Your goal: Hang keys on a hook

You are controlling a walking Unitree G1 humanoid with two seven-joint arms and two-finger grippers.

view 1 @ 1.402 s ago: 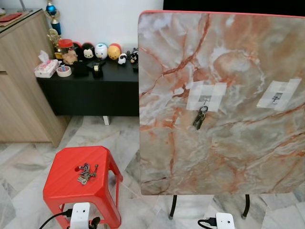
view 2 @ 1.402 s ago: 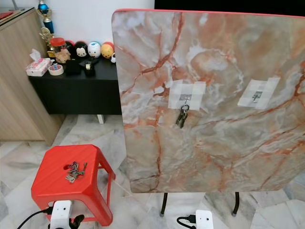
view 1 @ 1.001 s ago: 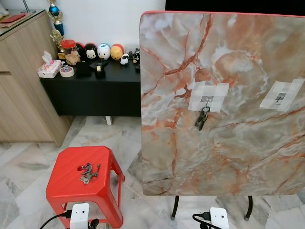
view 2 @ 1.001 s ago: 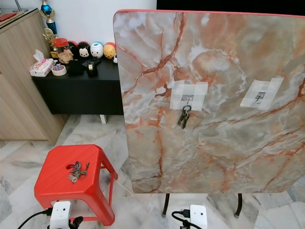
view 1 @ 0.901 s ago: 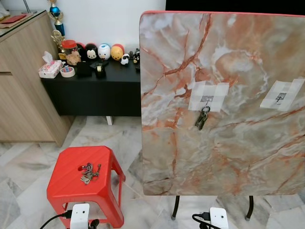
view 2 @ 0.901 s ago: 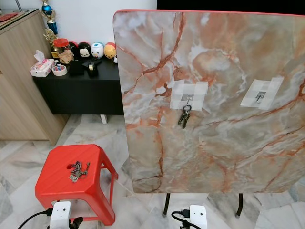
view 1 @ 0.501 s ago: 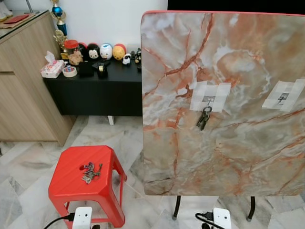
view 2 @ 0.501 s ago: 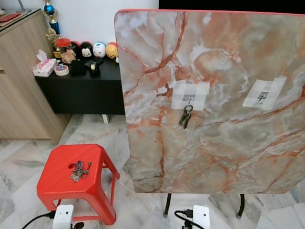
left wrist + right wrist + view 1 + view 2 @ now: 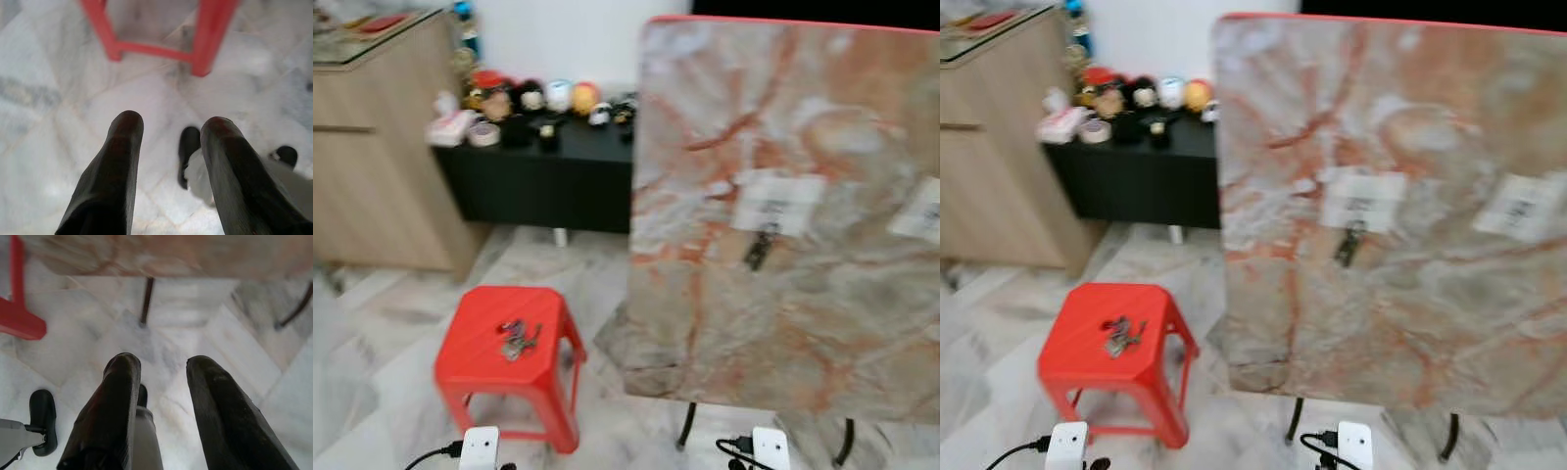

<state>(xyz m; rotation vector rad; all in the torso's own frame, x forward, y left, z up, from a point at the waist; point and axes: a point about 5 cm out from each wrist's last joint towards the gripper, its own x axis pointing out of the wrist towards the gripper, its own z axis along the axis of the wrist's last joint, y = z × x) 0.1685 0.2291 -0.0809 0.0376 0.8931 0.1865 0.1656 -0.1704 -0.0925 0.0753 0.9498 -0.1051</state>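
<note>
A loose bunch of keys (image 9: pixel 519 338) lies on top of a red plastic stool (image 9: pixel 480 377) on the floor at the left. An upright marble-patterned board (image 9: pixel 793 225) fills the right; a taped hook (image 9: pixel 771 204) on it holds a dark set of keys (image 9: pixel 759 251), and a second taped hook (image 9: pixel 1520 208) sits further right. Both arms hang low. My left gripper (image 9: pixel 168 125) is open above the floor near the stool's legs. My right gripper (image 9: pixel 159 363) is open above the floor by the board's legs. The eye views are blurred.
A black low table (image 9: pixel 543 166) with small figurines, a tape roll and a tissue box stands at the back left. A wooden cabinet (image 9: pixel 372 147) rises at the far left. Thin black legs (image 9: pixel 1293 421) hold up the board. The marble floor (image 9: pixel 391 323) surrounds the stool.
The whole picture has shifted right and blurred, so the camera has turned or moved left. The stool, keys and board have kept their places relative to each other.
</note>
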